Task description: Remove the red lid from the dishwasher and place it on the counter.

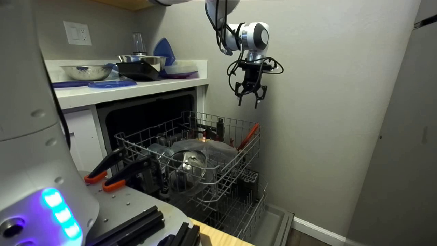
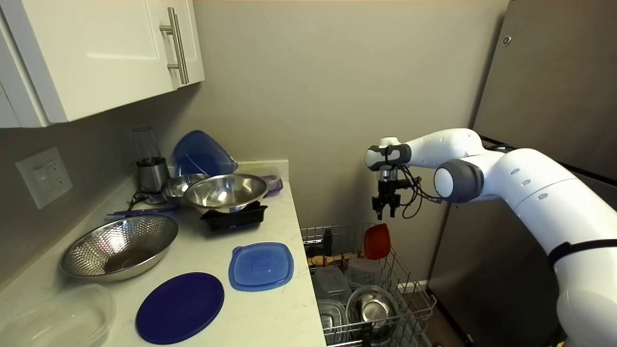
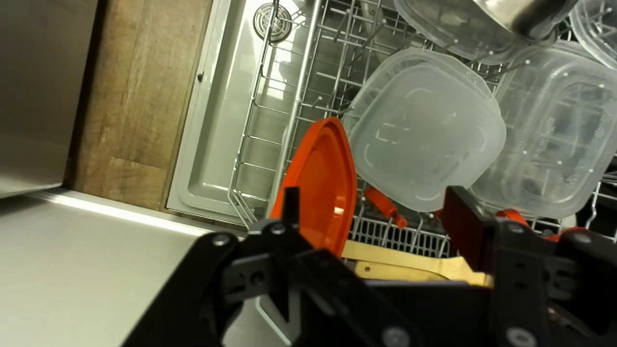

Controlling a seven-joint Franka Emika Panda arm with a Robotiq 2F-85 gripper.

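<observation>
The red lid leans upright against the far wire corner of the dishwasher's upper rack; it also shows in an exterior view and in the wrist view. The dishwasher is open, with its racks pulled out. The white counter runs beside it and also shows in an exterior view. My gripper is open and empty, pointing down above the lid, apart from it; it shows too in an exterior view. In the wrist view its left finger overlaps the lid.
Clear plastic containers, a metal bowl, wooden utensils and a red-orange handle lie in the rack. The counter holds a colander, blue lids and metal bowls. A wall stands close behind the gripper.
</observation>
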